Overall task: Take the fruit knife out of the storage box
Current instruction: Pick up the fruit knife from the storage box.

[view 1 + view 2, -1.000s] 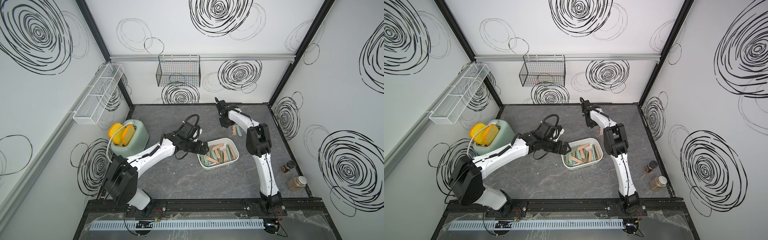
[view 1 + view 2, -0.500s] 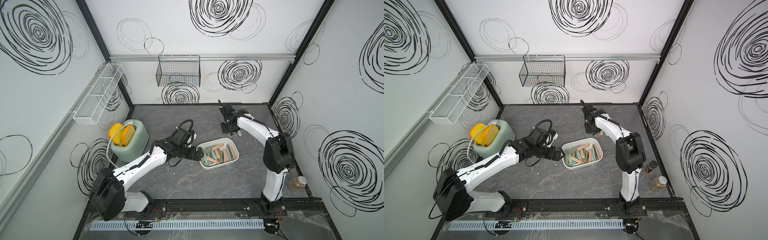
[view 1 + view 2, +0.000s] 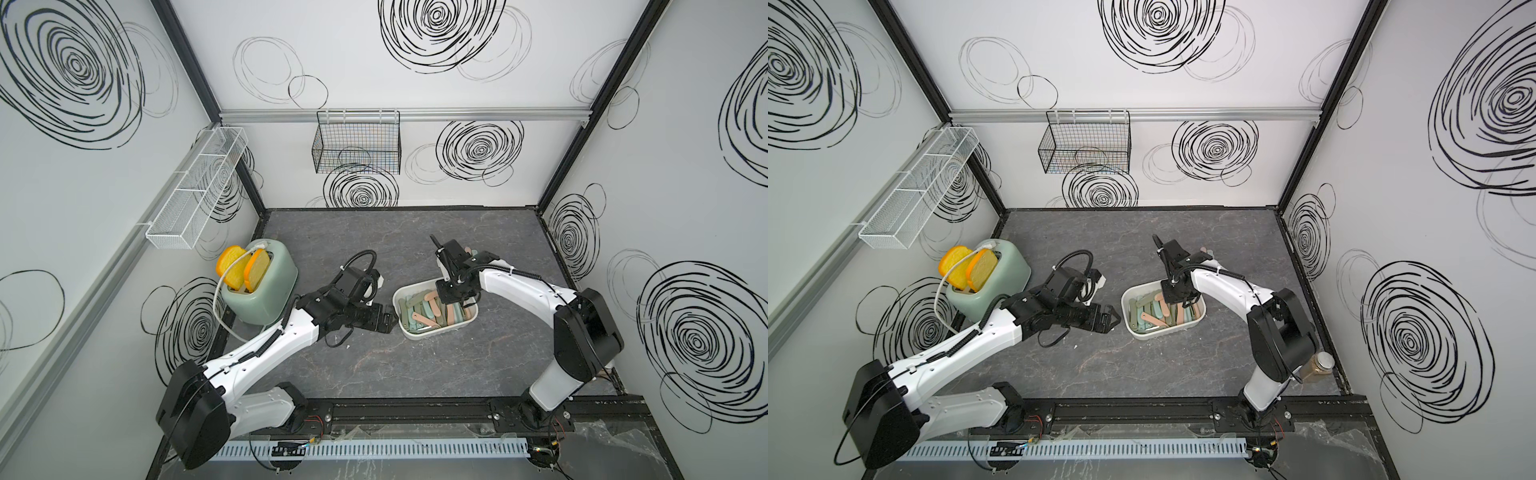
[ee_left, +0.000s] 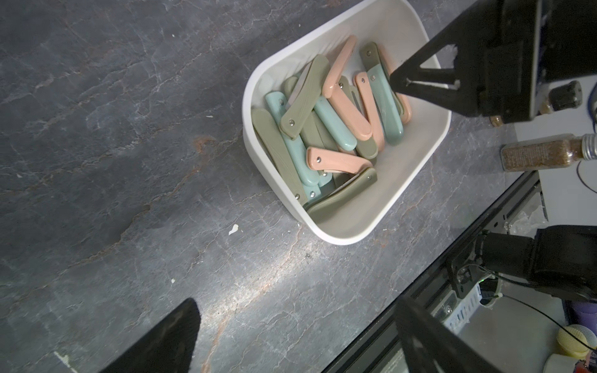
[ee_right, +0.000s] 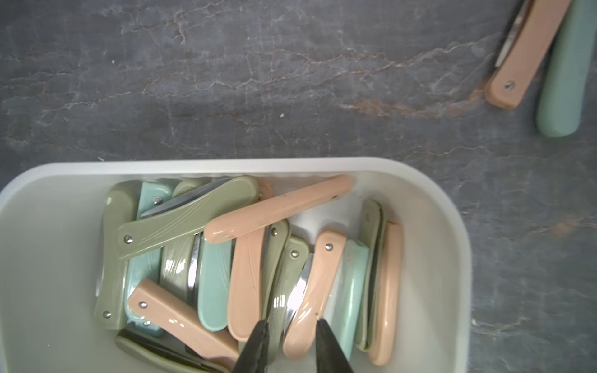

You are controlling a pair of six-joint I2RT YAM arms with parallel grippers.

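Loose pink knife [image 5: 525, 51] near storage box [image 5: 226, 165]

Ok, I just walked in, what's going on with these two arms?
The right pincer reaches into the white storage box of folded fruit knives, jaws partly apart, tips either side of a pink knife, nothing lifted yet. The left pincer hangs wide open and empty beside the box. A loose pink knife and a mint knife lie on the table outside it.
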